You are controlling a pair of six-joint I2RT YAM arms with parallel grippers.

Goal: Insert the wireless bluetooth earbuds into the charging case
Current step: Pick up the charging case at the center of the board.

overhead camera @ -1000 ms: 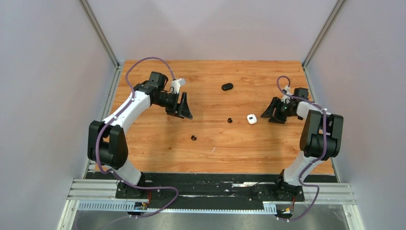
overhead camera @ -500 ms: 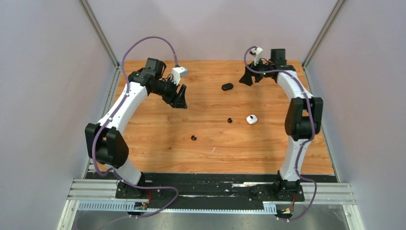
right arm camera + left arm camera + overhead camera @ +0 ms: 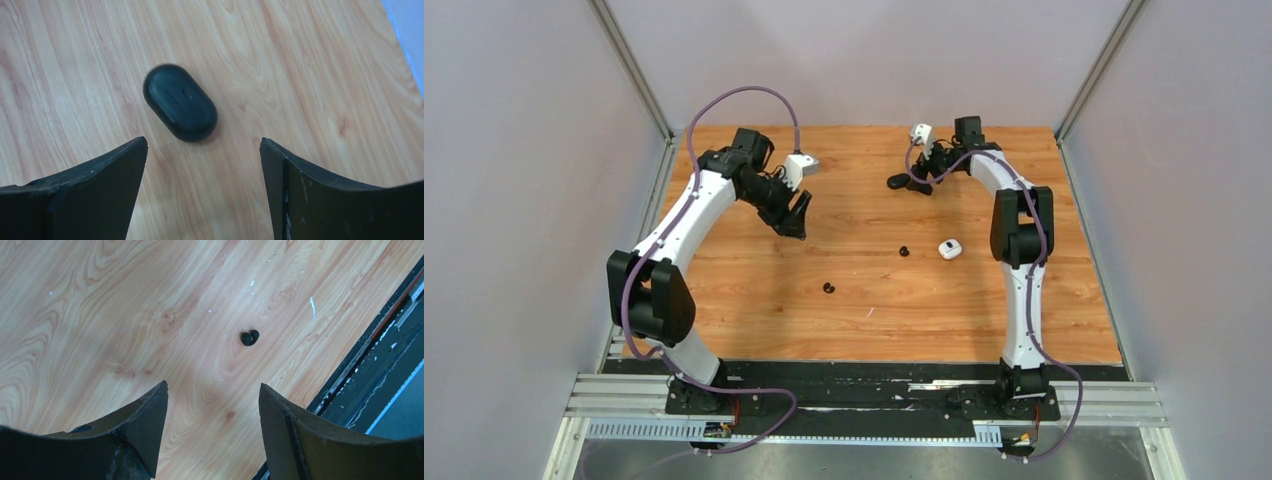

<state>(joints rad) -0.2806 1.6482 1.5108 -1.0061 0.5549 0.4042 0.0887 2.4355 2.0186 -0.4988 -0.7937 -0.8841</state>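
Rails of silver metal (image 3: pixel 854 385) carry both arm bases along the near edge of the light brown wood-grain table (image 3: pixel 754 320). Just beyond them, a little right of centre, lies a thin white sliver (image 3: pixel 870 312), too small to identify. Farther in and slightly left sits one tiny black roundish earbud (image 3: pixel 828 288). The left wrist camera shows it as two joined lobes resting on bare wood, ahead of the fingers and touching nothing. A second tiny black earbud (image 3: pixel 904 251) lies farther in and to the right. A small white rounded charging case (image 3: pixel 950 249) rests near it on its right, not touching it; whether that case is open cannot be told. The left gripper (image 3: pixel 794 222) hangs over the left-centre of the table, farther in than the nearer black earbud and well apart from it. Its two dark fingers (image 3: pixel 145 425) are spread wide with only wood between them. At the far side, right of centre, a black oval charging case (image 3: pixel 896 181) lies flat with its lid closed, a seam and a small mark visible on top. The right gripper (image 3: pixel 921 184) hovers just beside it on the right, fingers (image 3: pixel 100 185) spread wide and empty, with the case ahead of the tips and not between them.
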